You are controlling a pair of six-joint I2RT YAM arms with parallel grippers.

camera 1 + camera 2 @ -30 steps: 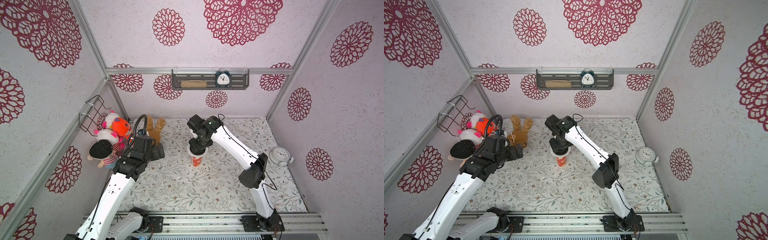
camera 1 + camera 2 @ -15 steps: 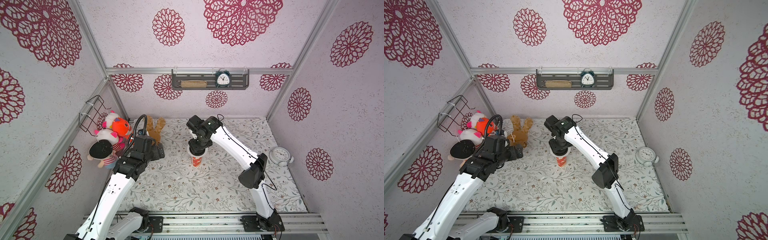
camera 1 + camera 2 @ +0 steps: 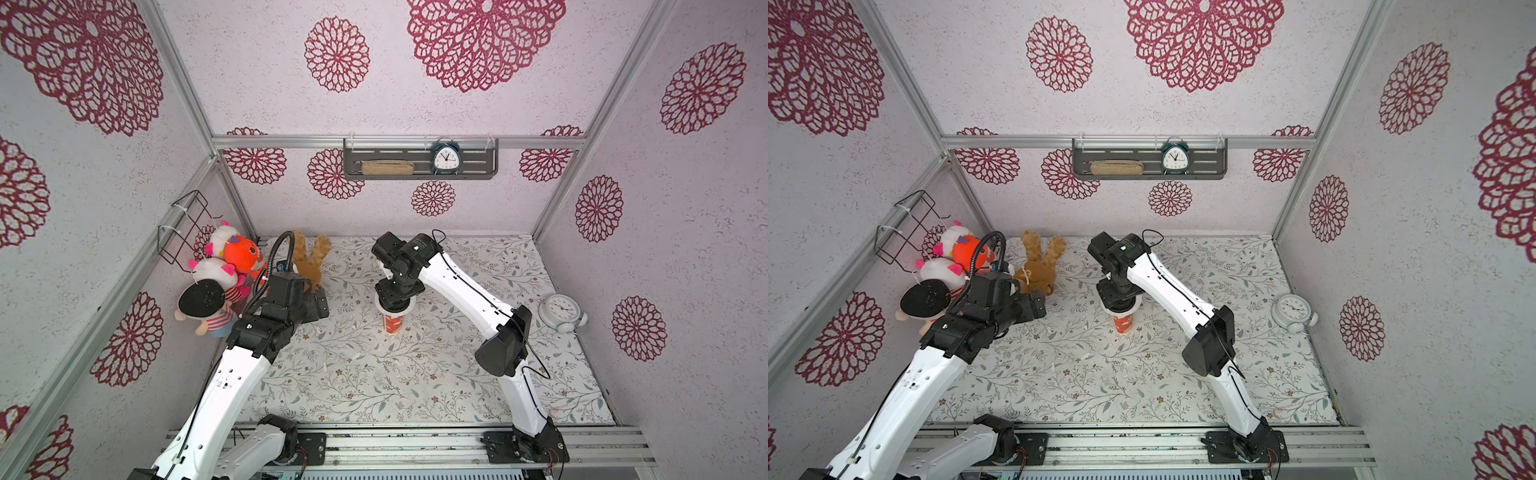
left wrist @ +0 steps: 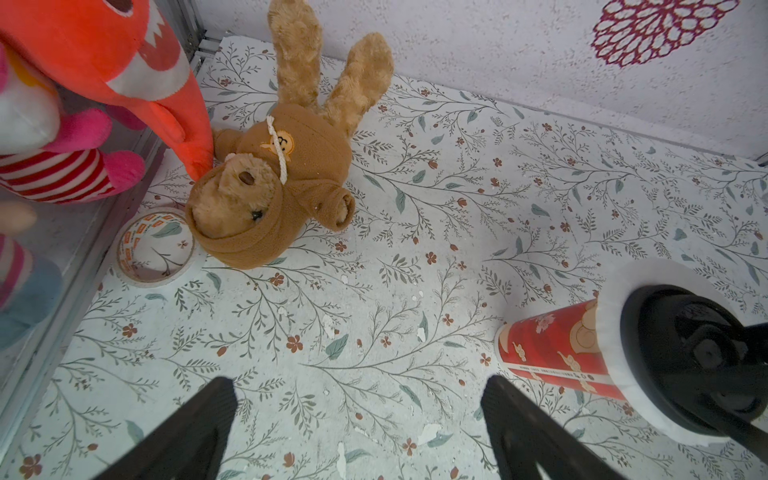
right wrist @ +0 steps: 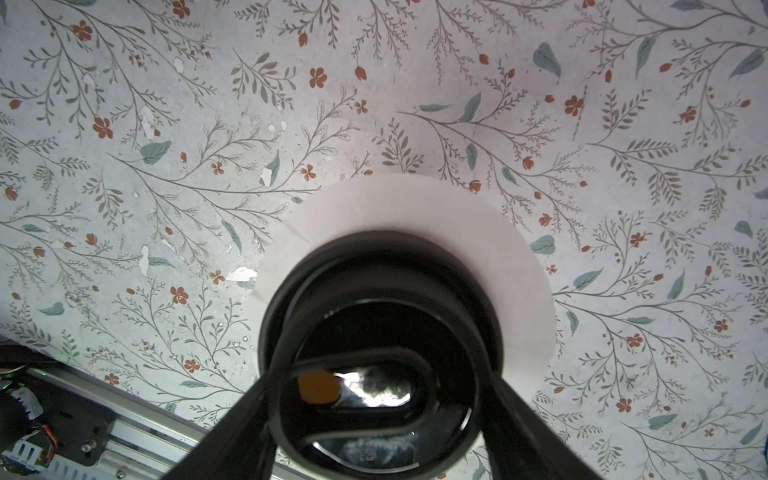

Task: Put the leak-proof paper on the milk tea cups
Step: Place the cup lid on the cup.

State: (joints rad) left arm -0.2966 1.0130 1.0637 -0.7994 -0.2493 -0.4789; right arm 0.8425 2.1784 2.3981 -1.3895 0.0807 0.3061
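At centre of surface [image 3: 357,374], cup [image 3: 392,323] upright directly beneath right tool [image 3: 395,297]; paper [image 5: 415,203] on its rim under black lid [image 5: 374,268], fingers [image 5: 224,440] flanking lid, grip unclear; left tool [image 4: 359,388] wide, empty, left of cup.

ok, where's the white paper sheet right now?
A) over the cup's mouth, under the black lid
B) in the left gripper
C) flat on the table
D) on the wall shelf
A: the left wrist view shows the leak-proof paper lying across the top of the cup, with the black lid on it.
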